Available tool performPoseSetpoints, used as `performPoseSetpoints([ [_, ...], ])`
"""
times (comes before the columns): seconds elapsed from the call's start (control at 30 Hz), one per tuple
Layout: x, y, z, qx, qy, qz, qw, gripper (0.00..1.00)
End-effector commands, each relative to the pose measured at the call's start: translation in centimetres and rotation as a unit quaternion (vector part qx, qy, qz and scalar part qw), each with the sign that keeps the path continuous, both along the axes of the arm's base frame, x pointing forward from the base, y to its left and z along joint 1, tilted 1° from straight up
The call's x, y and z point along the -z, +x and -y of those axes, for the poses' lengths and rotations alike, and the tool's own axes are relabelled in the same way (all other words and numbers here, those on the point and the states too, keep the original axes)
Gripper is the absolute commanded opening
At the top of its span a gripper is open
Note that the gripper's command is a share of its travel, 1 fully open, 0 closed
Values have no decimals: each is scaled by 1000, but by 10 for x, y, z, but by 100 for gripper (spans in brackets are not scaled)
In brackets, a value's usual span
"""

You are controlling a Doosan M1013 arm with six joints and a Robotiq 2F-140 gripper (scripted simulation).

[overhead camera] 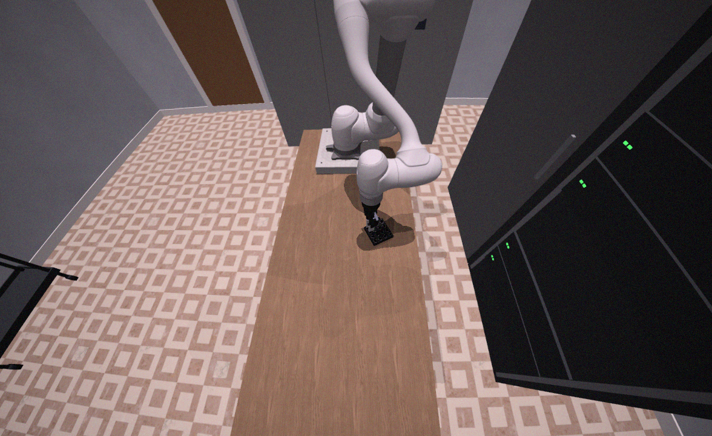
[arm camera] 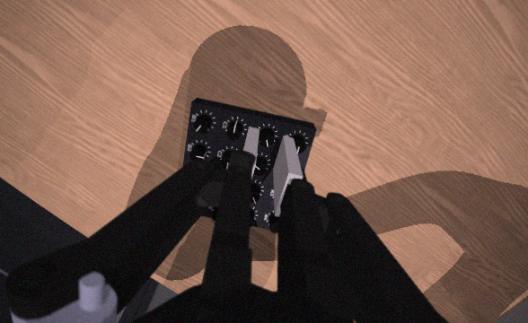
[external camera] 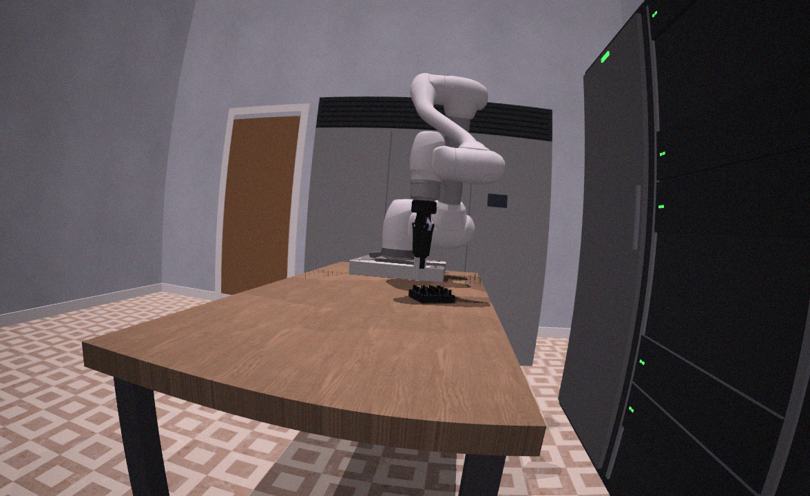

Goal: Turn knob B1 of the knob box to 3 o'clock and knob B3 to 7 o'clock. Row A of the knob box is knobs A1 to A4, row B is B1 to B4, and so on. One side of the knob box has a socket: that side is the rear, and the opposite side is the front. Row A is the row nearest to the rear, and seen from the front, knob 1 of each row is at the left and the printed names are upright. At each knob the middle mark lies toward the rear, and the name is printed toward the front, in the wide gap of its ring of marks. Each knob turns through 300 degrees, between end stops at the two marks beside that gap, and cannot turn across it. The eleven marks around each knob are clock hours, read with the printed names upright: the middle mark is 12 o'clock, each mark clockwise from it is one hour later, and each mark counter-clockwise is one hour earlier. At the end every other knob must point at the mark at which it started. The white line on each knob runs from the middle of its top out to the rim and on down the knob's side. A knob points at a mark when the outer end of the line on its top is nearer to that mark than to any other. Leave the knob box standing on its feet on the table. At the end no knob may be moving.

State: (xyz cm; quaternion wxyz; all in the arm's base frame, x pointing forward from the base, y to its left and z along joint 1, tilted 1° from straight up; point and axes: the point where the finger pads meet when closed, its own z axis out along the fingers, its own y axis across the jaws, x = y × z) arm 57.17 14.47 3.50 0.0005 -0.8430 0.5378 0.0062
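The black knob box (overhead camera: pixel 375 242) (external camera: pixel 434 300) (arm camera: pixel 219 109) stands on the table, its names toward the left in the wrist view. My gripper (overhead camera: pixel 370 227) (external camera: pixel 420 266) (arm camera: pixel 266 149) hangs a little above it, pointing down. Its pale fingertips are slightly parted, with nothing held. Knob B1 (arm camera: pixel 268 135) shows between the fingertips in the wrist view; its white line points down there, roughly 2 to 3 o'clock, too small to tell which. Knob B3 (arm camera: pixel 254 194) is partly hidden by a finger, and its pointing is unclear. Several knobs of the middle and lower part are hidden.
Knob C1 (arm camera: pixel 235 128) and knob A1 (arm camera: pixel 299 143) lie on either side of B1, near the fingers; knob B2 (arm camera: pixel 260 165) lies below it. The box stands on the wooden table (overhead camera: pixel 342 325) (external camera: pixel 334 345), near its right edge. The white base plate (external camera: pixel 370 267) is behind.
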Motion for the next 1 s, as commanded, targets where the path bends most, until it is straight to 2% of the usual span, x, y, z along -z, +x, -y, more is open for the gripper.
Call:
performPoseSetpoints([
  [0.0, -2, 0, 0, 0, 0, 0, 1000, 12],
  [0.67, -7, 0, 0, -6, 0, 0, 1000, 12],
  [0.8, -8, 0, 0, -66, 1, 1, 998, 12],
  [0.97, -10, 0, 0, -177, 2, 1, 984, 12],
])
